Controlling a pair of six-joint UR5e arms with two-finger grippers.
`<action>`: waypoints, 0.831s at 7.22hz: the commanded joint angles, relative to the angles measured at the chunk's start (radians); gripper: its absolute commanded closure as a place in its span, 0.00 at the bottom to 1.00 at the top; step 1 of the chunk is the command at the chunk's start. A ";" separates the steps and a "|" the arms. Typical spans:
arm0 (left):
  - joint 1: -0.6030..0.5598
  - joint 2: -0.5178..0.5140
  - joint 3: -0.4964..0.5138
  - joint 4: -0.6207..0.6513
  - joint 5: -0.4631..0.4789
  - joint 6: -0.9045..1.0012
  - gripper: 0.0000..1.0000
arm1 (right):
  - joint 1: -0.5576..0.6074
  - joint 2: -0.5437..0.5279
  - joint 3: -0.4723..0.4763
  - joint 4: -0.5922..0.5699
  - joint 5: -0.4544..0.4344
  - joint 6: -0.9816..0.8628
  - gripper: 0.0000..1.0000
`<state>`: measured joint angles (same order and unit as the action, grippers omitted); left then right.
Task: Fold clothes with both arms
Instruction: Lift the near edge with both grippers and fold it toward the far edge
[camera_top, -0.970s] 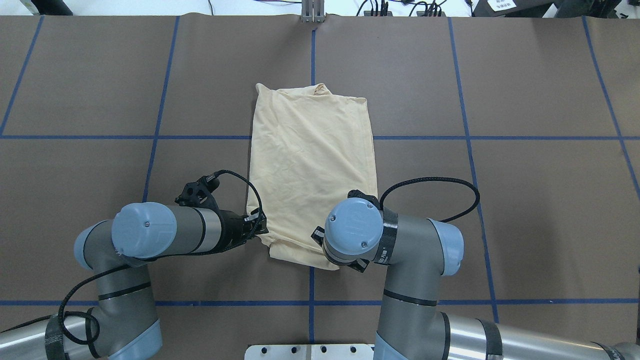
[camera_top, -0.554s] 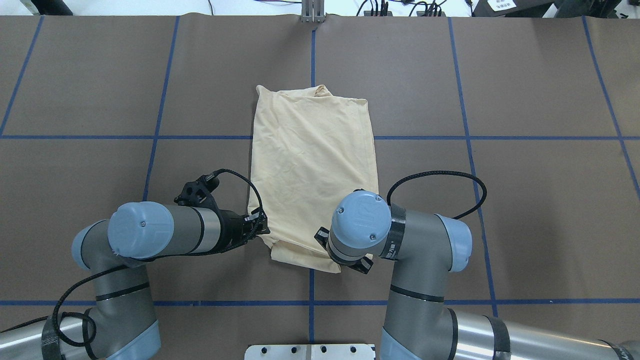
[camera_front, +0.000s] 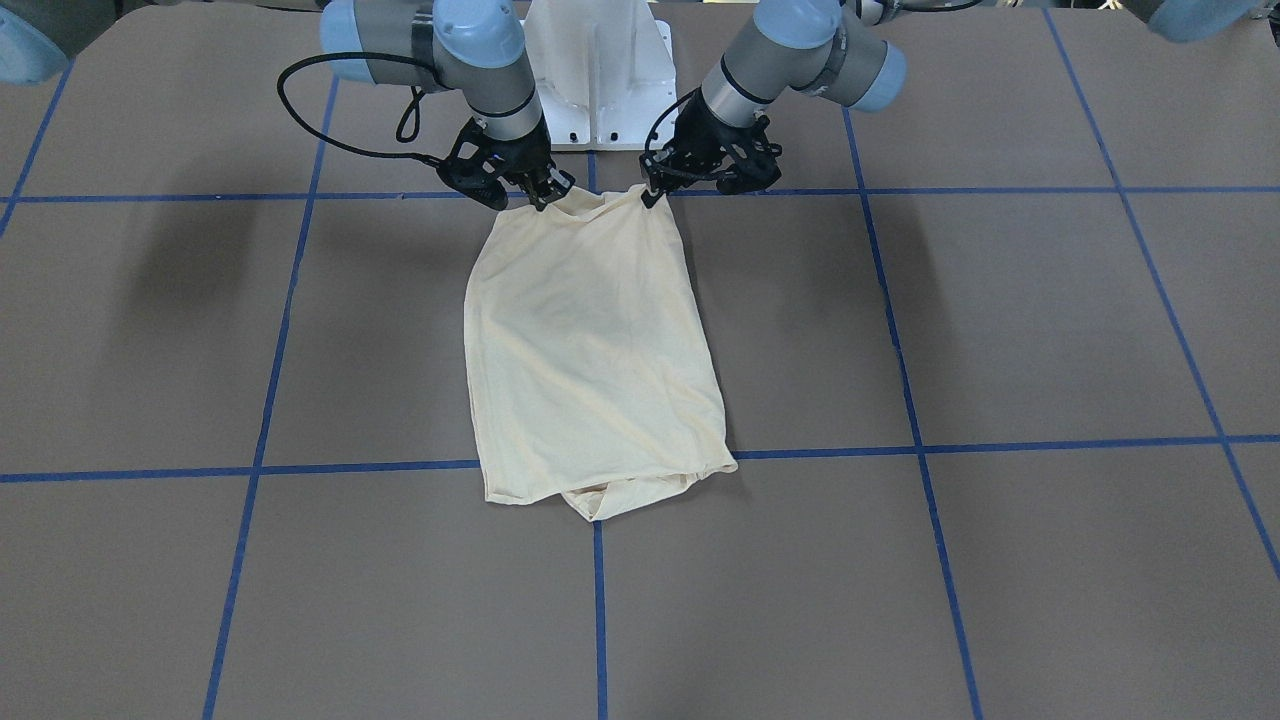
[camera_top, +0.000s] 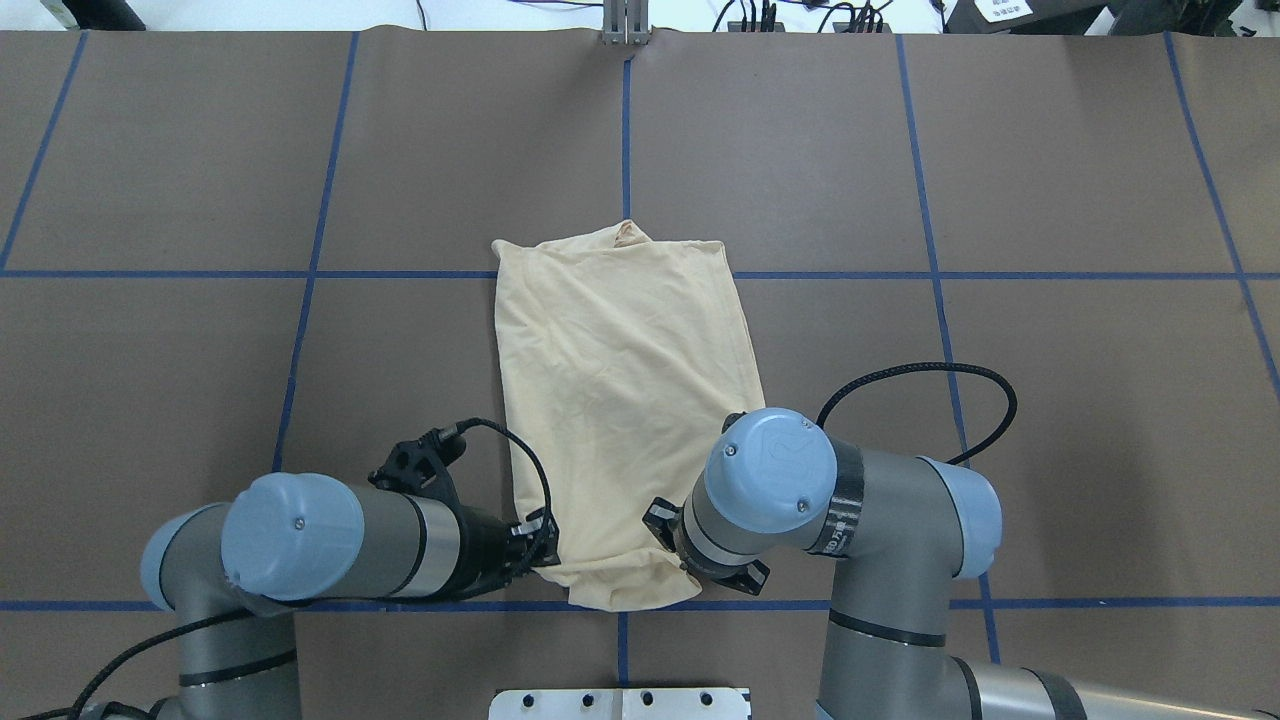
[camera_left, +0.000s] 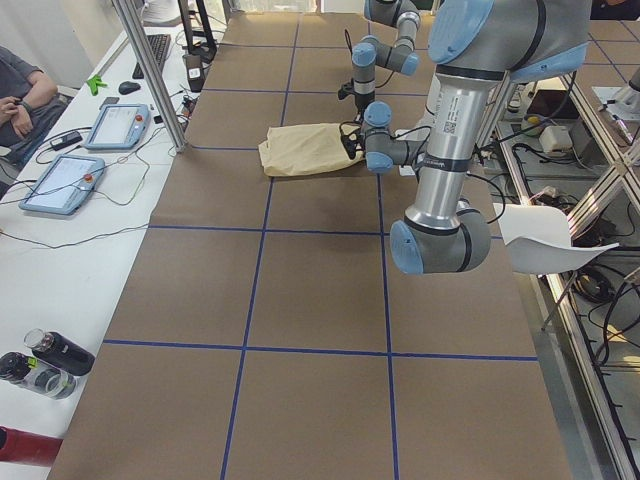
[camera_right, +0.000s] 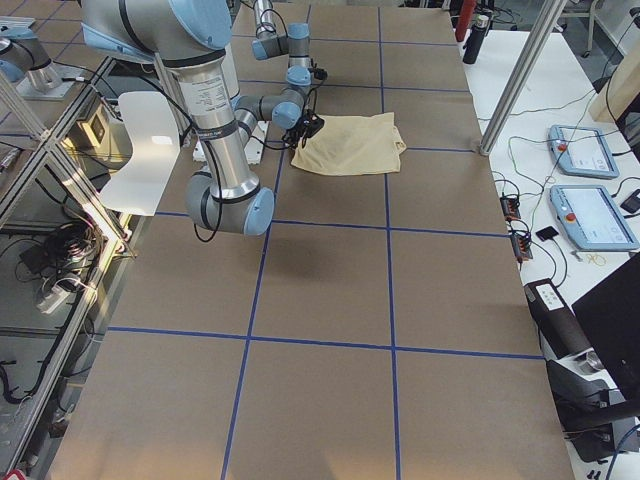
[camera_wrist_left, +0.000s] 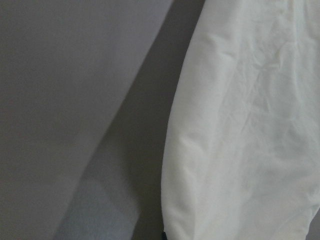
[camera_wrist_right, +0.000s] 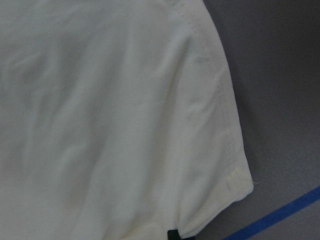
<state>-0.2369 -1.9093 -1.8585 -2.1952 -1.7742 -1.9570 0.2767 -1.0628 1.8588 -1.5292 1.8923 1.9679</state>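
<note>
The pale cream-yellow shirt (camera_top: 620, 400) lies folded into a long rectangle in the middle of the table; it also shows in the front view (camera_front: 590, 350). Its print and neck tag are hidden. My left gripper (camera_top: 547, 548) is shut on the shirt's near left corner; in the front view it (camera_front: 652, 192) is on the right. My right gripper (camera_front: 547, 196) is shut on the near right corner, hidden under its wrist in the overhead view. Both near corners are lifted slightly. The wrist views show cloth and table, in the left (camera_wrist_left: 250, 125) and in the right (camera_wrist_right: 110, 115).
The table is covered in brown paper with a blue tape grid (camera_top: 622, 120). The white pedestal base (camera_front: 595, 60) stands just behind the grippers. Tablets (camera_left: 115, 125) and bottles (camera_left: 50, 355) lie on a side table beyond the far edge.
Both grippers have moved back toward the robot's base with the shirt's near corners in them. The whole shirt has slid toward the robot.
</note>
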 joint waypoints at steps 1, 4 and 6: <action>0.070 0.013 -0.013 0.008 -0.002 -0.034 1.00 | -0.025 -0.019 0.033 0.000 0.005 -0.003 1.00; 0.006 0.030 -0.056 0.009 -0.007 -0.033 1.00 | 0.016 -0.006 0.028 0.000 0.007 -0.047 1.00; -0.071 0.026 -0.082 0.009 -0.008 -0.028 1.00 | 0.086 0.010 0.031 0.001 0.008 -0.104 1.00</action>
<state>-0.2571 -1.8808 -1.9249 -2.1860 -1.7812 -1.9888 0.3164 -1.0653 1.8873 -1.5285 1.8984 1.9078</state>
